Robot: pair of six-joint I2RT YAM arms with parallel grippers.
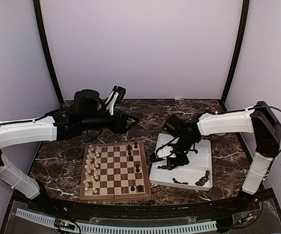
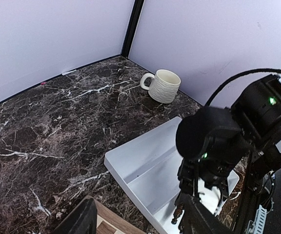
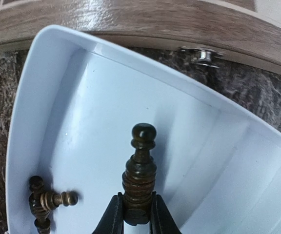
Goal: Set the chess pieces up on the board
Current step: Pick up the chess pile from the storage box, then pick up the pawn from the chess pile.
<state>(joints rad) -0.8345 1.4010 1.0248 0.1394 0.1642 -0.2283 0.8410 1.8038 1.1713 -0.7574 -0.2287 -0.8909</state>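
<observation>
Roughly, largest first: dark marble table [image 1: 62, 156], both arms reaching in over it. The board [image 1: 116, 196] sits near the front edge, left of centre, with the white tray [image 1: 204, 146] just beside it on the right. A cream mug [image 2: 162, 86] stands near the back corner in the left wrist view; I can't make it out from the top.

The left gripper [image 2: 139, 220] is cut off at the frame bottom. Its two fingers stand spread wide with nothing between them, and in the top view it hovers behind the board.

The right gripper [image 3: 135, 209] is over the tray, jaws pinching one dark piece [image 3: 139, 170] at its base. Only the finger ends show, and I can't tell if the piece touches the tray floor. From above it sticks out left of the fingers.

Cream pieces [image 1: 90, 168] fill the board's two left columns, and a few dark ones [image 1: 130, 152] stand on the right side; their types are too small to read. More dark pieces [image 1: 203, 179] lie loose in the tray's near end — some [image 3: 45, 202] by its corner, half cut off. A metal clasp [image 3: 201, 56] shows on the board's edge.
</observation>
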